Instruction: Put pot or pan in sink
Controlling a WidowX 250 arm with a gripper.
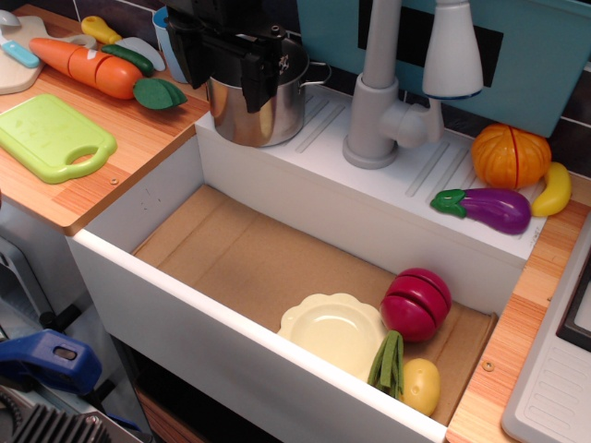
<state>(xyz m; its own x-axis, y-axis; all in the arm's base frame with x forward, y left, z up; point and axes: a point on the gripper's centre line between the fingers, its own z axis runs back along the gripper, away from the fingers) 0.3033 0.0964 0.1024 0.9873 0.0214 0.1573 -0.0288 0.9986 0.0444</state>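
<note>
Steel pot (259,113) seen standing upright on white ledge behind sink (231,249), at left end, beside grey faucet (374,101). Pot rim overlapped from above by black gripper (242,57); fingers lowered at pot's mouth, whether clamped on rim or loose cannot be told. Sink basin floor occupied at right end by pale yellow plate (328,332), red sliced vegetable (417,303), green beans (388,362), potato (421,384). Eggplant (485,208), pumpkin (510,155) laid on ledge right of faucet.
</note>
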